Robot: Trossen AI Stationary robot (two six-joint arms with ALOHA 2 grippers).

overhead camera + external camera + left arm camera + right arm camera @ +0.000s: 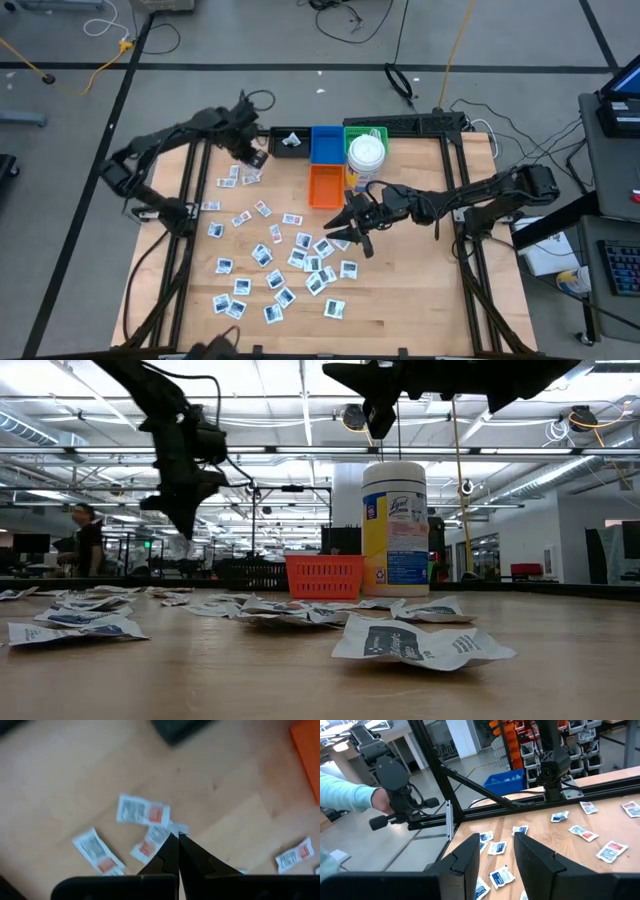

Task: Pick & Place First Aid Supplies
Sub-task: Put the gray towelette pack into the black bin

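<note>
The left gripper (252, 158), fingers pinched together on a packet, hangs at ten o'clock over red-print packets (240, 177). The main spread of packets (275, 270) lies centre to six o'clock. The right gripper (343, 225), jaws partly apart and empty, hovers over its three o'clock edge; overlapping packets risk a double pick.

Orange bin (325, 186), blue bin (325, 144), green bin (364, 134) and wipes canister (366, 160) sit together on the worktop (420, 290).
</note>
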